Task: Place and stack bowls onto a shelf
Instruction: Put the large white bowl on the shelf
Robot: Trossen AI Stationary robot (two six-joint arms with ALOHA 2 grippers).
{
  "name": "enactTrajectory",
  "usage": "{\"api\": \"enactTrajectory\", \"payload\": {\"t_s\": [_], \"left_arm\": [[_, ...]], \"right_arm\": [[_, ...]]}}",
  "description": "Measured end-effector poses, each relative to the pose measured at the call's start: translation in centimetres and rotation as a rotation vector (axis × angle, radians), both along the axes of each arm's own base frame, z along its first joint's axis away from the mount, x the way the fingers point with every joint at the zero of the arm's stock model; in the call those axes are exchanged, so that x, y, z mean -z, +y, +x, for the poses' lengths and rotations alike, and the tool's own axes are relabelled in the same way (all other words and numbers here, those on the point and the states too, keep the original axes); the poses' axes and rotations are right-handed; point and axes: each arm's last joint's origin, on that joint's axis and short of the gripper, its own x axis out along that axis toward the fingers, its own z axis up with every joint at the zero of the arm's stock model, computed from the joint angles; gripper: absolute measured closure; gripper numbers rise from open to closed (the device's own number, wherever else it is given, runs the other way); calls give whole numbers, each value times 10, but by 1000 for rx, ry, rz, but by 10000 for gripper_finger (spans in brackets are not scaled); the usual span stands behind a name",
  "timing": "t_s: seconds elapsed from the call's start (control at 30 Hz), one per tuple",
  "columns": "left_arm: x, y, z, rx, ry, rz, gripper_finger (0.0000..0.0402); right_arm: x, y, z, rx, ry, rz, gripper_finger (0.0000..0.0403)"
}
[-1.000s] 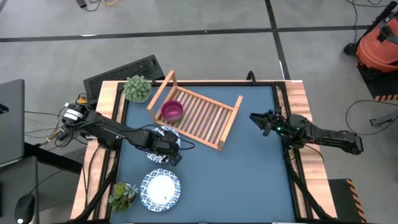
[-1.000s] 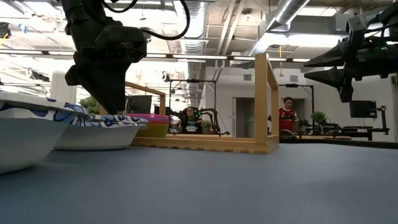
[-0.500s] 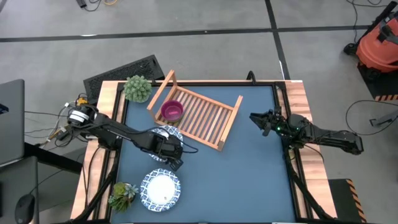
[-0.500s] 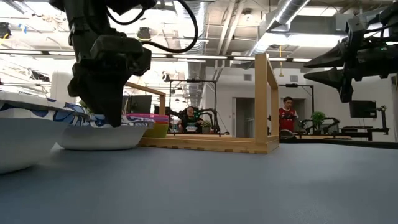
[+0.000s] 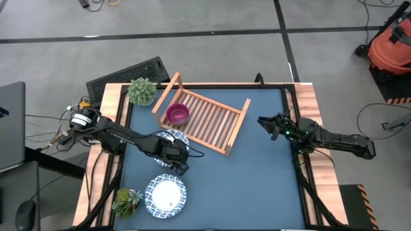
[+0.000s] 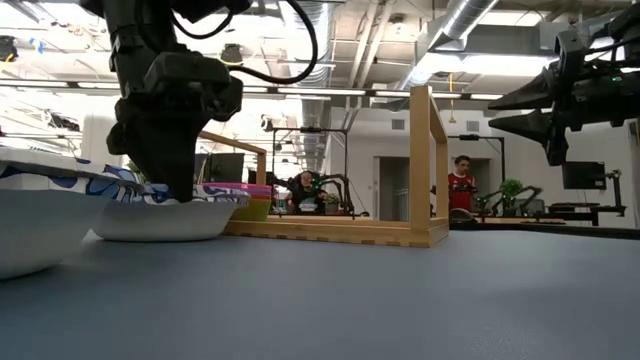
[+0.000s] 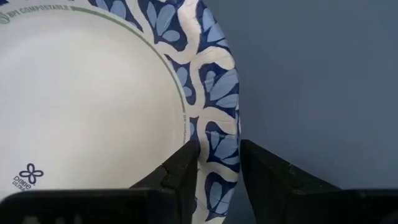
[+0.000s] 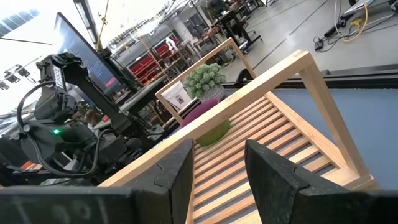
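Note:
A white bowl with a blue patterned rim (image 5: 168, 136) (image 6: 160, 218) stands on its base on the blue table, just near of the wooden slatted shelf (image 5: 209, 119) (image 6: 340, 230). My left gripper (image 5: 178, 160) (image 6: 180, 190) (image 7: 219, 155) is down on that bowl's right near rim. A second white bowl (image 5: 167, 196) (image 6: 40, 220) sits by the near edge. On the shelf's left end, a magenta bowl (image 5: 178, 114) (image 6: 245, 188) rests in a green one (image 6: 250, 208). My right gripper (image 5: 262, 123) (image 6: 495, 110) (image 8: 219, 162) waits open above the table's right side. My left gripper straddles the white bowl's patterned rim (image 7: 217, 134), on the side away from the shelf. One finger (image 7: 183, 171) stands inside the bowl and one (image 7: 264, 177) outside. The fingers come from above, pointing down. The bowl stands level with its base on the table.
A leafy potted plant (image 5: 142, 91) stands at the far left corner and another (image 5: 126, 200) at the near left corner. The shelf lies slanted across the table's far middle, with raised end rails (image 6: 428, 160). People show in the room behind (image 6: 462, 180).
My left gripper has come down a little and shifted slightly toward the table's near edge, settling over the white bowl's rim; over the last half second it has kept still. The right arm has not moved.

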Motion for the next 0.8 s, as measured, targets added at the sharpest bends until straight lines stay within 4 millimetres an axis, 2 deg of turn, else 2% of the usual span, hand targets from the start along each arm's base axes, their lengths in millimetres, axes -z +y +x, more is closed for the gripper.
{"api": "enactTrajectory", "payload": {"t_s": [0.23, 0.4, 0.53, 0.8], "left_arm": [[0, 0, 0, 7, 4, -24, 363], [0, 0, 0, 10, 5, -33, 384], [-2, -1, 2, 24, -13, -41, 370], [-12, -2, 10, 87, -59, -35, 291]], "right_arm": [[0, 0, 0, 0, 0, 0, 232], [0, 0, 0, 0, 0, 0, 232], [0, 0, 0, 0, 0, 0, 232], [0, 0, 0, 0, 1, 0, 232]]}}
